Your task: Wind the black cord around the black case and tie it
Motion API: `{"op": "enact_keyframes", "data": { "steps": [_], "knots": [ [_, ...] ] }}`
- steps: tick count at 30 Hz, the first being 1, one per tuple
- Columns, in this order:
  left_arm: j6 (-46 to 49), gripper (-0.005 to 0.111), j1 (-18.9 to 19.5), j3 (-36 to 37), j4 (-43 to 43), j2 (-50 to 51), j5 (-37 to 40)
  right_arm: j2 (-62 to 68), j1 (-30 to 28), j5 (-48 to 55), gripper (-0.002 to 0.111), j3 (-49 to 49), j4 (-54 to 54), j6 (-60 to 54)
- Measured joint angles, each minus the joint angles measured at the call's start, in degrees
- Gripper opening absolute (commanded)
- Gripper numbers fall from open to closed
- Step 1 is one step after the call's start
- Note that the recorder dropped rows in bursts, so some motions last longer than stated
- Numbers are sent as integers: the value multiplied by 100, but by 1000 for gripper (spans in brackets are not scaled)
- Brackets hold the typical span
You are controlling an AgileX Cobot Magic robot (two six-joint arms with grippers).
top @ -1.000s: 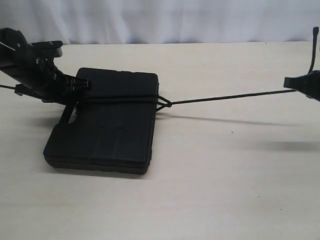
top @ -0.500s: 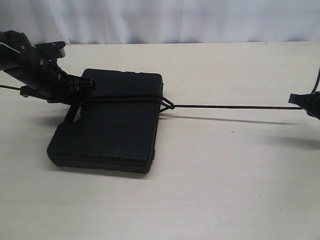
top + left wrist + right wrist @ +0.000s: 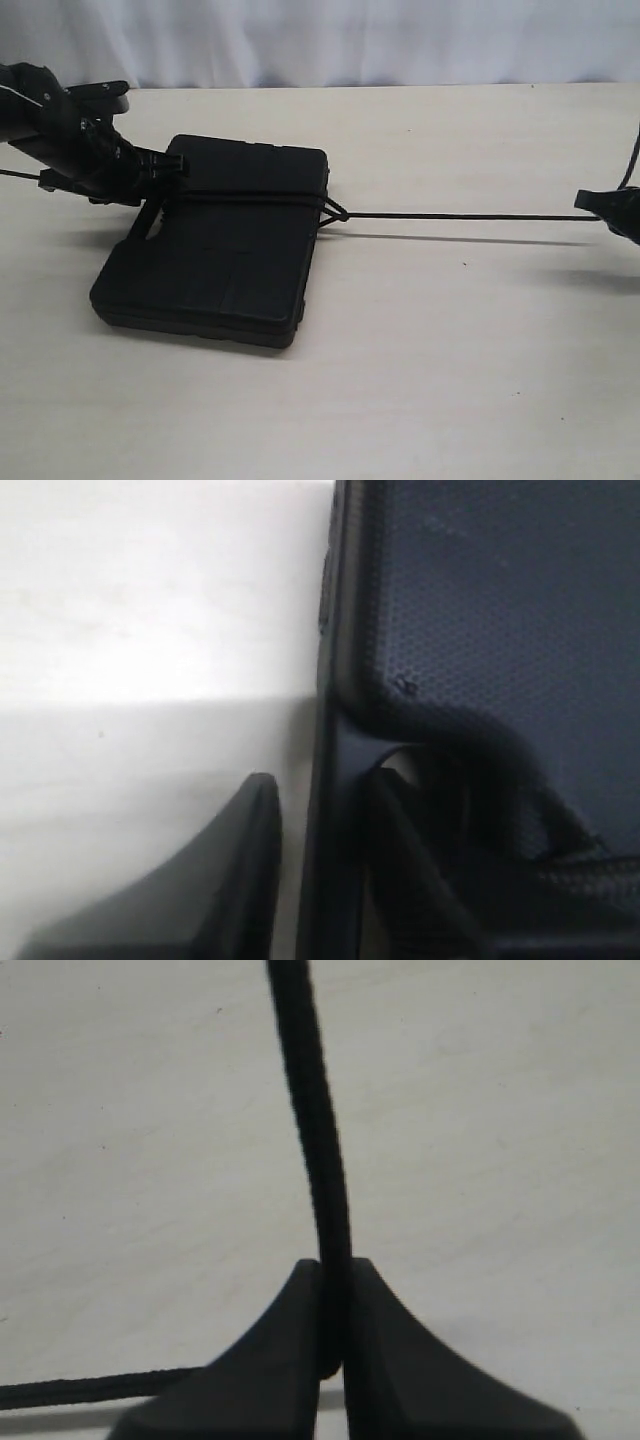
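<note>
The black case (image 3: 215, 255) lies flat on the table, left of centre. The black cord (image 3: 470, 216) crosses its top as a band, meets in a knot (image 3: 336, 211) at the case's right edge, and runs taut to the right. My right gripper (image 3: 603, 208) is shut on that strand at the far right; the cord (image 3: 312, 1110) is pinched between the closed fingertips of the right gripper (image 3: 335, 1265). My left gripper (image 3: 165, 172) sits at the case's left end, and the left gripper (image 3: 325, 810) has one finger on either side of the handle bar (image 3: 335, 770).
The pale table (image 3: 450, 350) stretches out in front and to the right of the case. A loose end of cord (image 3: 80, 1390) sticks up in the air from the right gripper. A white curtain (image 3: 350, 40) closes off the back.
My right gripper dropped, so the cord now runs level and taut. The case slid slightly right, then its near end swung a little left. The left gripper stayed with the handle.
</note>
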Motion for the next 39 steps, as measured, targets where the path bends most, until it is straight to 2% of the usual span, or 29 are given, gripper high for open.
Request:
{"op": "enact_keyframes", "data": {
  "steps": [14, 18, 20, 21, 24, 29, 31, 32, 34, 36, 37, 39],
  "knots": [
    [0, 43, 157, -668, 370, -223, -59, -50, -122, 54, 4, -145, 174, 93],
    [0, 43, 157, -690, 564, -371, -4, -64, -122, -58, 4, -388, 52, 630],
    [0, 43, 157, -690, 806, -420, 68, -64, -122, -144, 4, -574, -114, 920],
    [0, 43, 157, -690, 1206, -433, 129, -64, -110, -115, 4, -773, -291, 1161],
    [0, 43, 157, -690, 1851, -433, 279, -64, 58, 362, 4, -1278, -417, 1375],
    [0, 43, 157, -690, 1991, -433, 326, 60, 592, 1652, 4, -2526, -425, 1385],
    [0, 43, 157, -690, 2012, -433, 272, 154, 720, 1848, 5, -2832, -425, 1414],
    [0, 43, 157, -690, 2012, -433, 231, 179, 755, 1914, 9, -2904, -414, 1495],
    [0, 43, 157, -690, 2012, -433, 217, 218, 794, 2275, 27, -2940, -389, 1661],
    [0, 43, 157, -690, 2012, -433, 264, 218, 794, 2946, 53, -2940, -389, 1632],
    [0, 38, 157, -690, 2012, -433, 370, 174, 794, 3280, 61, -2940, -371, 1529],
    [0, 27, 157, -690, 2012, -433, 599, -32, 803, 4026, 62, -2940, -121, 1154]
  ]
}}
